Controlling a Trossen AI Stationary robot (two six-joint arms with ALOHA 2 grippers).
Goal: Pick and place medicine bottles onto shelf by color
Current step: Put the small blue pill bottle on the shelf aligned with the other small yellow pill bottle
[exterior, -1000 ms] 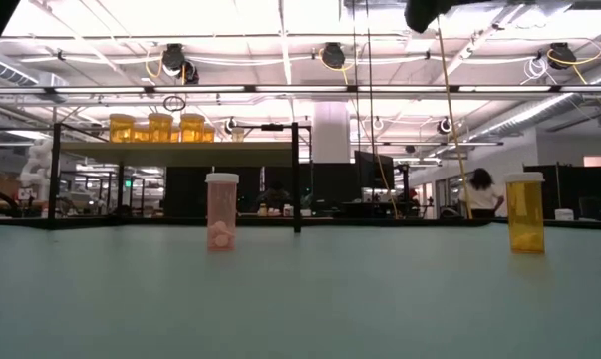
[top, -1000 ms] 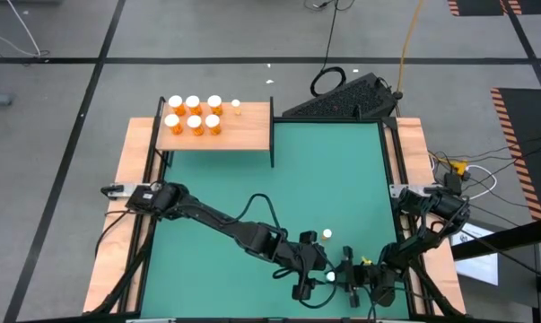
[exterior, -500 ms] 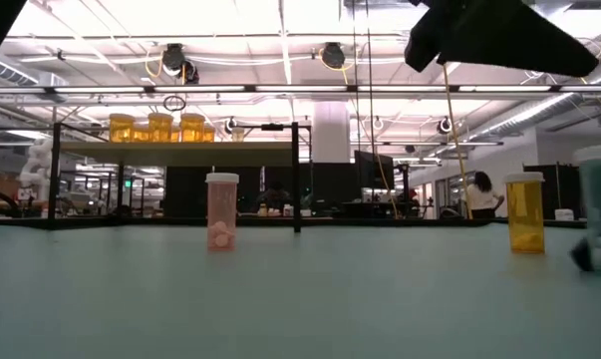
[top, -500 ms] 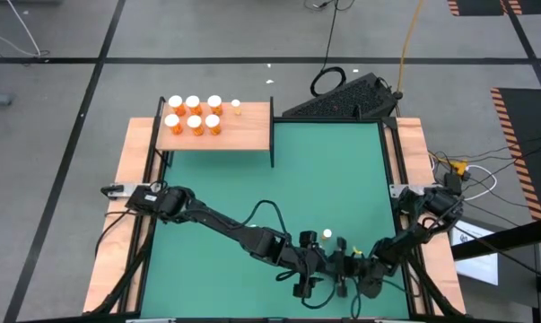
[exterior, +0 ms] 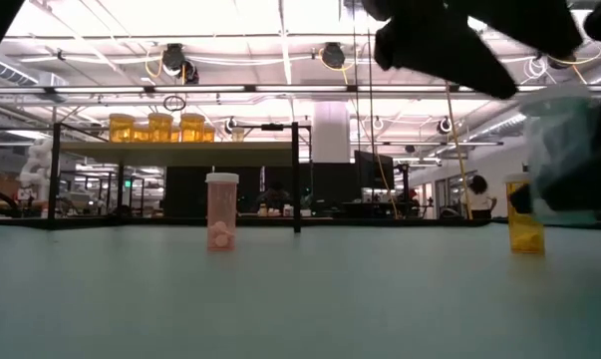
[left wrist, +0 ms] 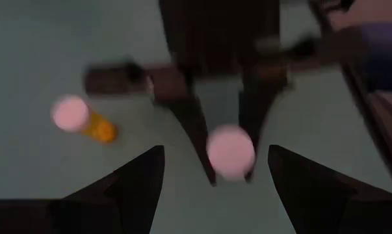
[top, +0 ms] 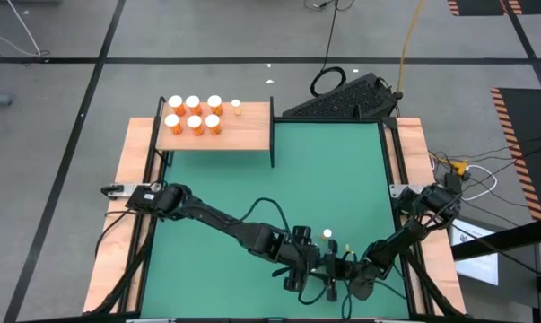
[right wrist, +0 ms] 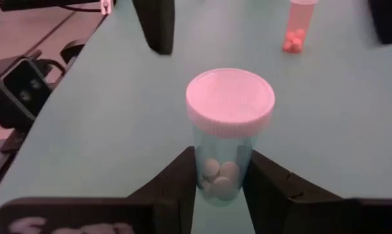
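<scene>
Near the front edge of the green mat [top: 252, 179], between the two arms: right gripper [top: 331, 283], fingers [right wrist: 182, 175] pressed against both sides of a clear bluish bottle [right wrist: 227, 133] with white cap and pale tablets inside, bottle upright between the fingertips. Same bottle seen blurred and close at the right of the low view [exterior: 569, 150], with a dark arm above it.

Just beside it: left gripper [top: 308, 285], jaws spread apart and holding nothing; in its wrist view the white cap of the gripped bottle [left wrist: 230, 153] lies ahead between its own fingers, flanked by the right gripper's two dark fingers [left wrist: 196, 133].

On the mat close behind the grippers: a small yellow-orange bottle [top: 327, 235] with white cap, standing upright, also visible at the right of the low view [exterior: 525, 221] and in the left wrist view [left wrist: 84, 119]. Farther off, a pink bottle [exterior: 221, 210] with pink tablets at its base, upright on the mat, also visible in the right wrist view [right wrist: 298, 25].

At the far left corner of the mat: wooden shelf [top: 243, 135] on thin black posts, carrying six orange bottles [top: 194, 114] in two rows of three and one much smaller bottle [top: 236, 107] just beside them.

Beyond the mat's far right corner: a black keyboard [top: 342, 100].
</scene>
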